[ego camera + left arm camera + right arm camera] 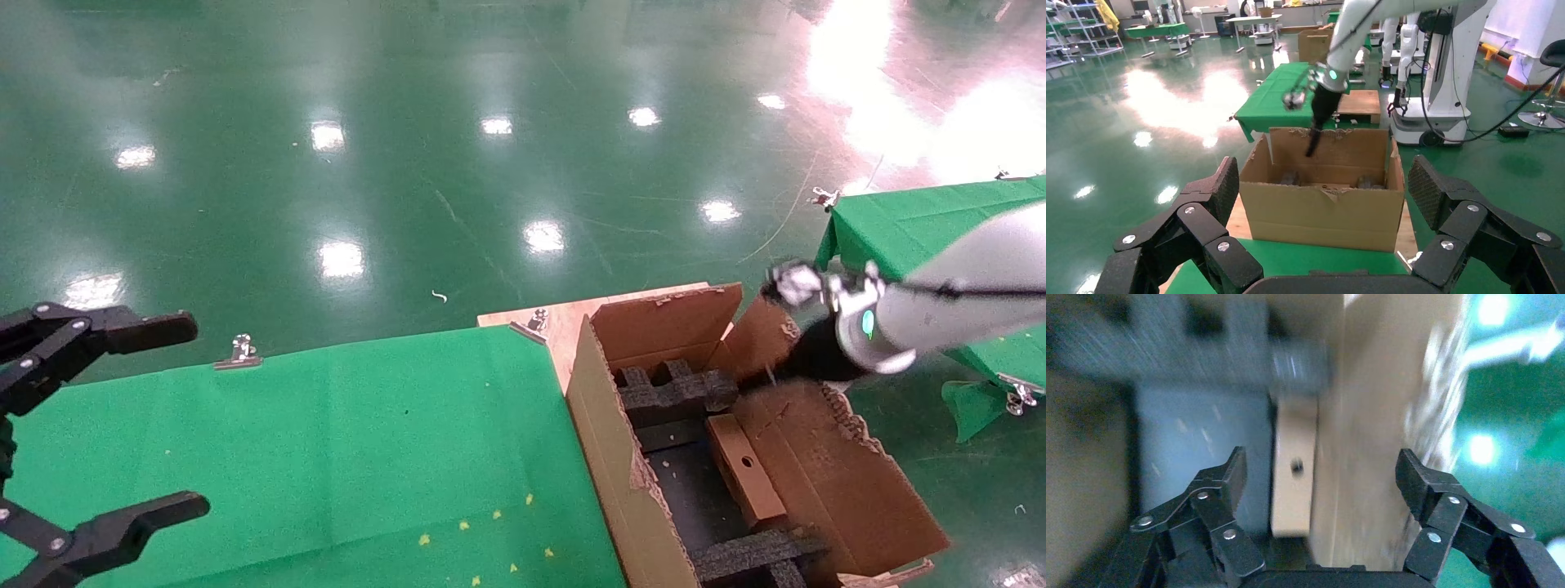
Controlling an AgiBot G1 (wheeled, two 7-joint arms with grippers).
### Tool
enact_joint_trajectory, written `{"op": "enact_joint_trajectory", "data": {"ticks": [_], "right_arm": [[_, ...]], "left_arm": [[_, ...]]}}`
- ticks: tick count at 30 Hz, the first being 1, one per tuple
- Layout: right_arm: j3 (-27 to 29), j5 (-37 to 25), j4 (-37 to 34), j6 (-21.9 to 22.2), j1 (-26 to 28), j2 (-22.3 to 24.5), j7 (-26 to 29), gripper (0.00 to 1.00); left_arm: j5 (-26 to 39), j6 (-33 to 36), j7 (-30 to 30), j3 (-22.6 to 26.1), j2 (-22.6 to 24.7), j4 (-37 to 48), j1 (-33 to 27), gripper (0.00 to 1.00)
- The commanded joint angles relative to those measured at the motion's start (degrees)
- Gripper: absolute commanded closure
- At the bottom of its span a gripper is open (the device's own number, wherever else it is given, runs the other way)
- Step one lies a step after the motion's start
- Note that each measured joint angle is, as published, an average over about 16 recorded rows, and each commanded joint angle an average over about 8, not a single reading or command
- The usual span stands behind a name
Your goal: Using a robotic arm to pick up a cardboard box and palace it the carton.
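Observation:
The small cardboard box [744, 469] with a round hole lies inside the carton [605, 441], leaning against its right-hand inner side, between black foam dividers [678, 392]. The white robotic arm [956, 294], my right one, reaches in from the right, its black wrist above the carton's far right corner. In the right wrist view my right gripper [1321, 478] is open, above and apart from the cardboard box [1294, 471], nothing between its fingers. My left gripper [196, 416] is parked open over the green table, facing the carton [1321, 208].
The carton stands on a wooden board [564, 322] at the right end of the green-clothed table [327, 441]. A second green-clothed table [923, 220] stands behind the right arm. Metal clips [239, 353] hold the cloth. Glossy green floor surrounds everything.

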Motion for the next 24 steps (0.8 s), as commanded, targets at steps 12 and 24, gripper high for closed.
{"op": "enact_joint_trajectory", "data": {"ticks": [12,24], "right_arm": [[8.69,14.15,9.57,-4.05,10.22,3.94,-11.08,0.0],[10.03,16.87,10.32,-5.57,11.43,4.47,-12.76,0.0]], "left_arm": [[-0.01,-0.01,0.01,0.01,-0.01,0.01,0.0,0.0],[-0.03,-0.03,0.01,0.01,-0.02,0.02,0.01,0.0]]}}
